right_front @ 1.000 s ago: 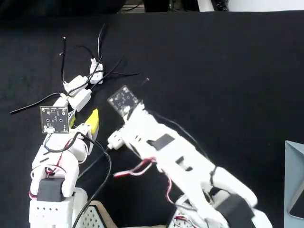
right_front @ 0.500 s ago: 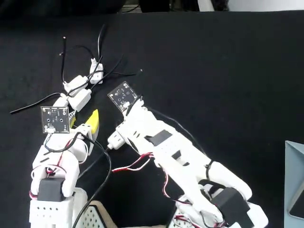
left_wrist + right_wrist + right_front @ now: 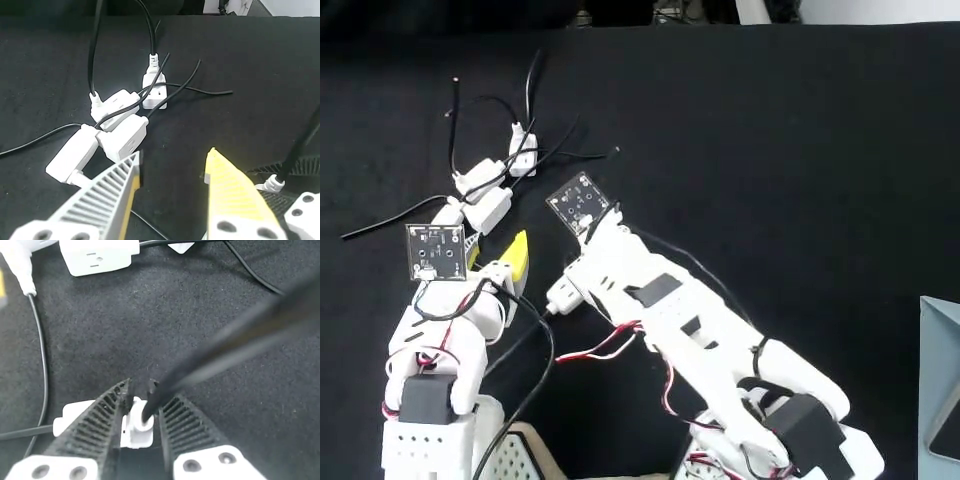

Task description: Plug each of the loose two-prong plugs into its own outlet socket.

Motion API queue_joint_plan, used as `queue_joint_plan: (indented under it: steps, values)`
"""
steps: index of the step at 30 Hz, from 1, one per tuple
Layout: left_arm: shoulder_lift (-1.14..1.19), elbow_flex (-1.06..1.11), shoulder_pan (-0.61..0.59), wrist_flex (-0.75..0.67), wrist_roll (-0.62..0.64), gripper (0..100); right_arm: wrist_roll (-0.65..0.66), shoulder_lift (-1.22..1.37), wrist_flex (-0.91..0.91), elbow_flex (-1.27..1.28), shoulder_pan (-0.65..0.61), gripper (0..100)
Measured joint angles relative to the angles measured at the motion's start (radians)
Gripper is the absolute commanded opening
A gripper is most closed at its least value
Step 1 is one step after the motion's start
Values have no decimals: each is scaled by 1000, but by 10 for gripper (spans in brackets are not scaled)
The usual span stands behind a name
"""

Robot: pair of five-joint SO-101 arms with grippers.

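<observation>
A cluster of white outlet sockets (image 3: 490,208) with black cords lies at the table's left, and another white outlet socket (image 3: 523,155) rests just behind it. In the left wrist view the sockets (image 3: 124,138) lie just ahead of my open left gripper (image 3: 174,160), whose white and yellow fingers hold nothing; the other socket (image 3: 154,91) lies farther off. My right gripper (image 3: 141,390) is shut on a white plug (image 3: 135,432) low over the cloth, its black cord (image 3: 225,340) running up between the fingers. From above, that held plug (image 3: 560,294) sits right of the left gripper (image 3: 492,256).
Black cords (image 3: 453,110) trail from the sockets toward the table's far left. A grey-blue object (image 3: 940,380) stands at the right edge. The black cloth (image 3: 770,150) stretches open across the middle and right. Square circuit boards (image 3: 435,250) ride on both wrists.
My right arm has shifted a little away from its base with the plug still gripped, then held still. The left arm has not moved.
</observation>
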Motion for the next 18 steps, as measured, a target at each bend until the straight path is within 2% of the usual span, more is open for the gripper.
queue_joint_plan:
  steps: [12, 18]
  values:
    - [0, 0, 0, 0, 0, 213, 0, 0, 0, 0, 0, 11]
    - [0, 0, 0, 14, 0, 213, 0, 0, 0, 0, -46, 11]
